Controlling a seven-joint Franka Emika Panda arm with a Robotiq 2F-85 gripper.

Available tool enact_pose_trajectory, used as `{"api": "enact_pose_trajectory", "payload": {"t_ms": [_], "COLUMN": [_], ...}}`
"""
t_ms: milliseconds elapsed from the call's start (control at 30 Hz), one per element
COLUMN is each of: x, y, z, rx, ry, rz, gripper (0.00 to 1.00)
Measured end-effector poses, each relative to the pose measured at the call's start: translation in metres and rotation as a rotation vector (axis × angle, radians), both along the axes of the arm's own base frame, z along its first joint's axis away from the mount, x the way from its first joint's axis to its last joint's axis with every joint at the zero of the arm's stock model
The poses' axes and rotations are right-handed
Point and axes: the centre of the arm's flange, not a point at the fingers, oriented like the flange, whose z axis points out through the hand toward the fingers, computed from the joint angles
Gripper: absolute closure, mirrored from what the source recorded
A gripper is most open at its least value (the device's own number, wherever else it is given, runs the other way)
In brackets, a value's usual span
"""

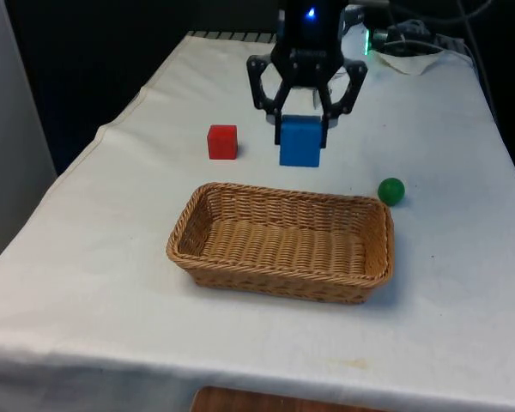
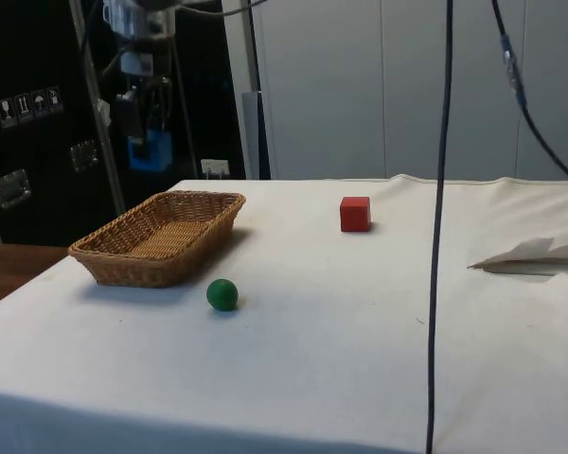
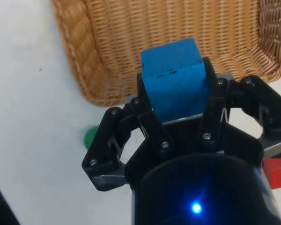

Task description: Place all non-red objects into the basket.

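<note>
Wicker basket (image 1: 282, 243): holds nothing yet. Blue block (image 1: 300, 140): clamped between the fingers of the gripper (image 1: 303, 120), held in the air over the basket's far rim; not released. Green ball (image 1: 391, 190): on the cloth just beside the basket's far corner on the front view's right, still to be collected. Red cube (image 1: 222, 142): stays out. Fingertip contact is partly hidden by the block.

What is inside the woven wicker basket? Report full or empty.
Empty: the woven wicker basket shows bare weave inside; the blue block hangs in the gripper, the green ball lies outside.

Open, unobstructed basket (image 1: 202, 225) interior
</note>
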Motion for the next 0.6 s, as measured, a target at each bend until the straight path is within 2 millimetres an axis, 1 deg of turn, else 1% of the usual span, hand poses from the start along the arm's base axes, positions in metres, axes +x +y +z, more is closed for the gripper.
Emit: {"api": "enact_pose_trajectory", "payload": {"t_ms": [67, 167, 300, 367, 500, 533, 600], "x": [0.001, 0.003, 0.006, 0.006, 0.008, 0.009, 0.009], "y": [-0.002, -0.009, -0.023, -0.026, -0.036, -0.042, -0.046], "z": [-0.003, -0.015, -0.033, -0.036, -0.049, -0.056, -0.064], "rx": [-0.002, -0.005, -0.01, -0.011, -0.015, -0.017, -0.019], "ry": [0.0, 0.001, 0.003, 0.004, 0.01, 0.01, 0.013], "rz": [-0.003, -0.01, -0.022, -0.025, -0.034, -0.038, -0.042], "gripper": [0.98, 0.98, 0.98, 0.98, 0.98, 0.98, 0.98]}}
